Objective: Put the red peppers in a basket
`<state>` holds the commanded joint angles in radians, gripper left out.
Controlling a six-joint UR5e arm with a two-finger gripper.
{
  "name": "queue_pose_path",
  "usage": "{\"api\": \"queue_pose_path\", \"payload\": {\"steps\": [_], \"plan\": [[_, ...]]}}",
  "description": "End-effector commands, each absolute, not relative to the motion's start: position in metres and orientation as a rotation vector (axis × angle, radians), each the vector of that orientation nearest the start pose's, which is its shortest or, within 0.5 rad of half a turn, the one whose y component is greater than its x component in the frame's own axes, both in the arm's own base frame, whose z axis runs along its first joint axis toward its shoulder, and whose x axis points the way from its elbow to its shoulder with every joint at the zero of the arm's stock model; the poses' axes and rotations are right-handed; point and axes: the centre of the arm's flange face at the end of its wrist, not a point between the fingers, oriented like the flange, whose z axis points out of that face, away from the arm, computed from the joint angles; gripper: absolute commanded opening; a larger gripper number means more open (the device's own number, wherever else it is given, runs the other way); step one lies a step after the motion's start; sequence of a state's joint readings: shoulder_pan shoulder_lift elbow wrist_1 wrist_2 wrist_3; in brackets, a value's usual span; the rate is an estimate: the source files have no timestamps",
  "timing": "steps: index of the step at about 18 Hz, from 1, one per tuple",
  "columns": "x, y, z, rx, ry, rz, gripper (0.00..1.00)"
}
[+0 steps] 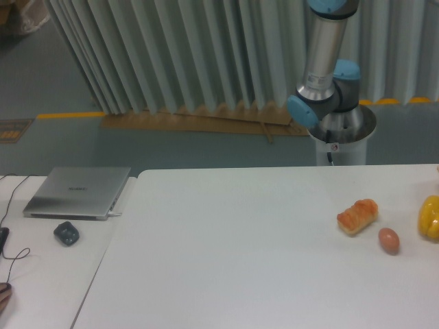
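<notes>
White table (240,240) surface carried 1 orange ridged bread-like item (357,216), 1 brown egg (389,240) and 1 yellow pepper (430,217) at the right edge. Neither red pepper nor basket appeared in frame, so its look could not be described. Only the arm (324,68) column showed; the gripper lay outside view, its opening unknown. Locating the pepper before any descent seemed the sound procedure.

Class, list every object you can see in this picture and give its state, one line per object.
Laptop: lid shut, flat on the side table.
Mouse: lying in front of the laptop.
Orange bread-like item: lying on the white table.
Egg: lying near the bread item, apart from it.
Yellow pepper: at the right edge, partly cut off.
Robot arm: raised behind the table; tool out of view.
</notes>
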<state>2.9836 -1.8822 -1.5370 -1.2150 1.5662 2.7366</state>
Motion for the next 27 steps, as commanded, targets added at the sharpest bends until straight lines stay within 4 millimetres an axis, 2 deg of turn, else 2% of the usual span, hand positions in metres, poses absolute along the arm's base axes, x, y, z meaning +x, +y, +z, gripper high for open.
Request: {"api": "queue_pose_path", "payload": {"steps": [4, 6, 7, 9, 10, 13, 16, 21, 23, 25, 27], "plan": [[-0.588, 0.235, 0.358, -2.502, 1.941, 0.093, 0.28], [-0.59, 0.239, 0.353, -2.5, 1.948, 0.102, 0.32], [-0.59, 0.242, 0.353, -2.497, 1.952, 0.104, 0.39], [-0.589, 0.247, 0.353, -2.493, 1.955, 0.108, 0.68], [-0.587, 0.251, 0.352, -2.495, 1.948, 0.107, 0.77], [-0.583, 0.254, 0.353, -2.531, 1.896, 0.107, 0.8], [-0.582, 0.255, 0.355, -2.525, 1.889, 0.121, 1.0], [-0.58, 0.261, 0.359, -2.492, 1.848, 0.165, 1.0], [-0.571, 0.278, 0.362, -2.5, 1.792, 0.18, 1.0], [-0.558, 0.293, 0.378, -2.532, 1.748, 0.205, 1.0], [-0.545, 0.313, 0.38, -2.551, 1.707, 0.203, 1.0]]}}
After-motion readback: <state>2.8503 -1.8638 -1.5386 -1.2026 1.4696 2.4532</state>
